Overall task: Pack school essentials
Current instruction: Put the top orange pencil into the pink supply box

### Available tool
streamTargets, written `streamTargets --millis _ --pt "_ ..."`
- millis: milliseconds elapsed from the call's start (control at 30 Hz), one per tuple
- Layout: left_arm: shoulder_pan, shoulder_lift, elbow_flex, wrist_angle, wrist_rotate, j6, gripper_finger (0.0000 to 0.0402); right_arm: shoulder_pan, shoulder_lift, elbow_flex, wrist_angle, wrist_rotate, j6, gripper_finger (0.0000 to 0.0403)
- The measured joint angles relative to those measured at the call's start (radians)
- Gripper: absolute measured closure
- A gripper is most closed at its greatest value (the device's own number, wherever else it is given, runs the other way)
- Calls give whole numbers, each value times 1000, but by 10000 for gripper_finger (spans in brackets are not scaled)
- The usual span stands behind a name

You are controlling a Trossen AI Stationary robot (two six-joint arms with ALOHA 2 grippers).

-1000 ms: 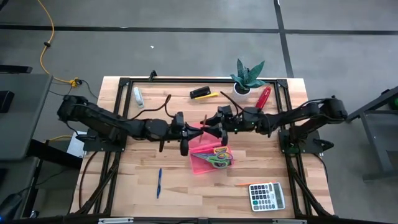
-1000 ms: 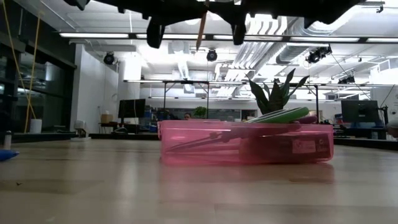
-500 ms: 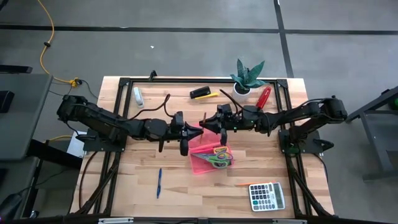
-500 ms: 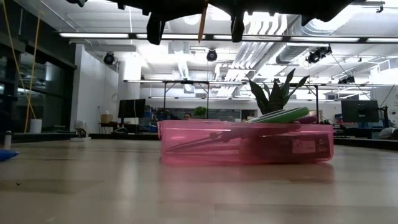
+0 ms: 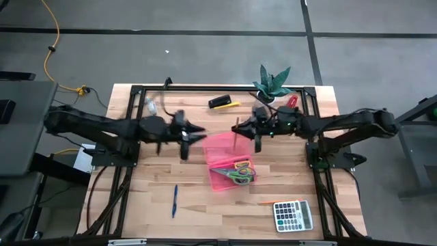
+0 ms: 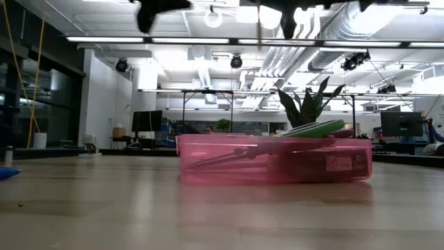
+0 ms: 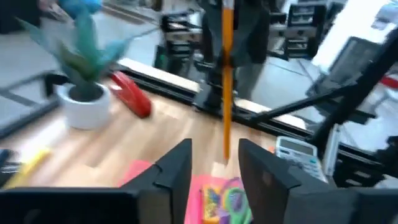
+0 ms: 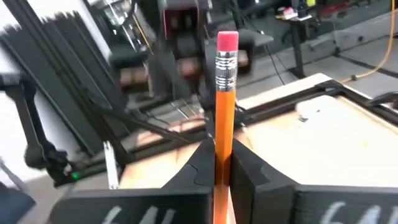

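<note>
An orange pencil (image 8: pixel 224 106) with a pink eraser stands upright in my right gripper (image 8: pixel 222 158), which is shut on it above the far edge of the pink tray (image 5: pixel 220 145). In the left wrist view the pencil (image 7: pixel 227 93) hangs point down. My left gripper (image 5: pixel 196 133) is open and holds nothing, a little to the left of the tray. Green-handled scissors (image 5: pixel 240 175) and other stationery lie in the tray. A blue pen (image 5: pixel 175 200) and another orange pencil (image 5: pixel 268 202) lie on the table near its front. My right gripper pinches the pencil's shaft (image 8: pixel 223 144) between its two fingers, some way below the eraser end. The fingers come in level from the table's right side and lie across the pencil. The pencil is upright, eraser up, lifted clear above the tray.
A potted plant (image 5: pixel 272 85) and a red tool (image 5: pixel 291 102) stand at the far right. A black and yellow marker (image 5: pixel 222 102) and a white item (image 5: pixel 151 105) lie at the far edge. A calculator (image 5: pixel 292 215) sits at the near right corner.
The pencil has passed from my left gripper to my right. The left gripper has let go, opened, and drawn back toward the table's left edge and up. The right gripper has shut on the pencil and carried it, still upright, up and toward the right edge.
</note>
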Motion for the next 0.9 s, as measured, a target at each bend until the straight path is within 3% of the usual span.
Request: streamTargets --millis 200,367,667,900 --pt "1 -259 0 -38 -74 71 260 -1 -49 117 -244 20 -132 400" --pt "-21 -374 0 -39 -95 90 263 20 41 234 -399 21 -213 401" --pt "-31 -400 0 -46 -120 91 263 81 382 483 -714 -84 -400 402" --pt "-31 -380 0 -54 -120 84 264 79 562 513 -761 -128 -420 402"
